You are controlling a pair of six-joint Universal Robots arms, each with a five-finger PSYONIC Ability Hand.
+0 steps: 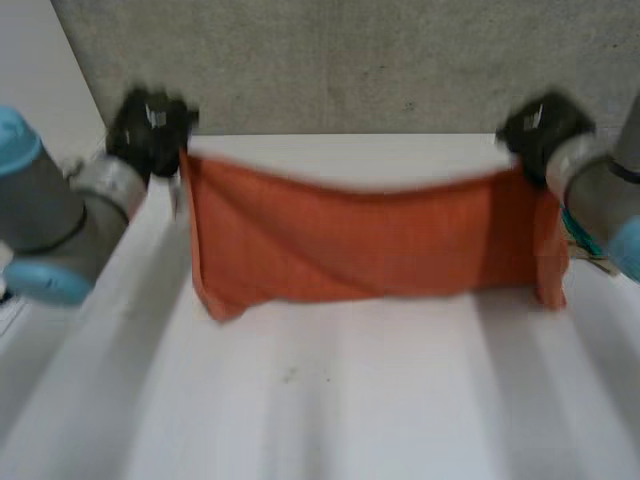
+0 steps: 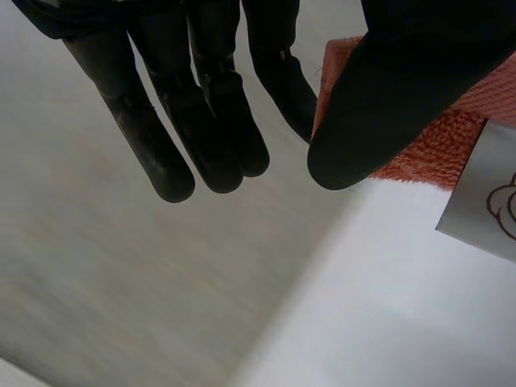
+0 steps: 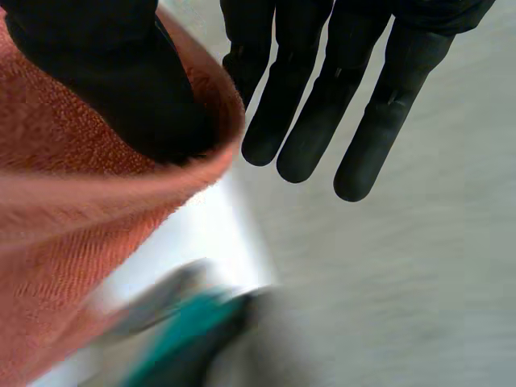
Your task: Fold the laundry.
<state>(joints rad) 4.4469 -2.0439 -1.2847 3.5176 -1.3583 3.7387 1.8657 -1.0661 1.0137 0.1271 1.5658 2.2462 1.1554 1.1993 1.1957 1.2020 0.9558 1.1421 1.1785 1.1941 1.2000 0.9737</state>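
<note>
Above the far edge of the white table (image 1: pixel 330 400), an orange woven cloth (image 1: pixel 370 245) hung spread wide between the two hands, its top edge sagging a little in the middle and its lower edge down near the tabletop; whether it touched could not be told. The left hand (image 1: pixel 150 130) held the cloth's upper left corner. In the left wrist view that hand (image 2: pixel 201 105) had its fingers straight, and its thumb (image 2: pixel 387 97) pinched the cloth (image 2: pixel 435 149) against the nearest finger, with a white tag (image 2: pixel 488 197) hanging just beside the thumb. The right hand (image 1: pixel 540 125) held the upper right corner. In its own wrist view the right hand (image 3: pixel 322 97) likewise kept its fingers straight, while the cloth (image 3: pixel 72 201) curled round the thumb (image 3: pixel 113 72) that pressed on it.
</note>
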